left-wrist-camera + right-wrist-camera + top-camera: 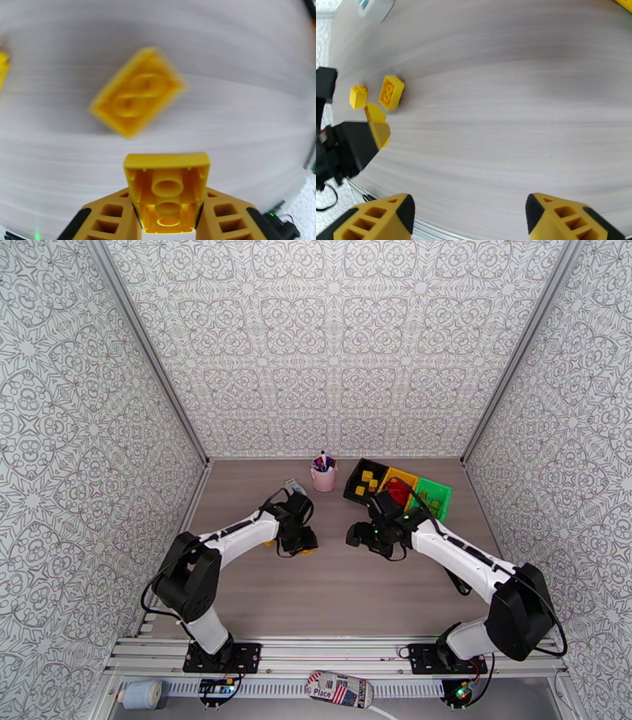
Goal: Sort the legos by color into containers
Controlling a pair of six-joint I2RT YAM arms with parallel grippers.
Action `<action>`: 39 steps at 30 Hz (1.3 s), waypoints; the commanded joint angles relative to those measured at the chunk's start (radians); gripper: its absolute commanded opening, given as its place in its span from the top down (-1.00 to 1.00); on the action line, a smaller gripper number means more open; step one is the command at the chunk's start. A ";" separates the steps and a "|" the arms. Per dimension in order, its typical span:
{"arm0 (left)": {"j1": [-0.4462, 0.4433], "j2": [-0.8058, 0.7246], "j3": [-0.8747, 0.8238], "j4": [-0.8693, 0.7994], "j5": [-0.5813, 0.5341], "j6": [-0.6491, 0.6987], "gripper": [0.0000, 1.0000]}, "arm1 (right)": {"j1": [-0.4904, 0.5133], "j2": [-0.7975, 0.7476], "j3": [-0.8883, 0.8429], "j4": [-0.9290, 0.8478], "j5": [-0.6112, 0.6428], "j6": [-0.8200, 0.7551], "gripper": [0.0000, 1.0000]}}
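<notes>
My left gripper (168, 211) is shut on a yellow lego (168, 185), whose hollow underside faces the left wrist camera. Below it a second yellow lego (138, 92) lies upside down on the table, and a sliver of another yellow one (3, 69) shows at the left edge. The right wrist view has two loose yellow legos (391, 92) (358, 96) beside the left gripper (375, 130). My right gripper (470, 215) stands open above bare table, nothing between its fingers. From above, the left gripper (299, 544) and right gripper (355, 538) sit mid-table. The containers are the black bin (371, 462), yellow bin (400, 472) and green bin (442, 489), behind the right gripper.
A pink cup with pens (324, 474) stands at the back centre, a small white box (295, 486) just left of it. Patterned walls close in the table on three sides. The near half of the table lies bare in front of both arms.
</notes>
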 commanded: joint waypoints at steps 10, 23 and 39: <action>-0.048 0.201 0.310 0.142 0.215 -0.010 0.37 | -0.198 -0.041 0.000 -0.124 0.033 -0.007 -0.98; -0.034 0.485 0.677 0.275 0.362 -0.090 0.33 | -0.250 -0.091 0.029 -0.157 0.100 -0.075 -0.98; 0.024 0.925 1.288 0.314 0.335 -0.268 -0.29 | -0.266 -0.181 0.015 -0.198 -0.006 -0.125 -0.98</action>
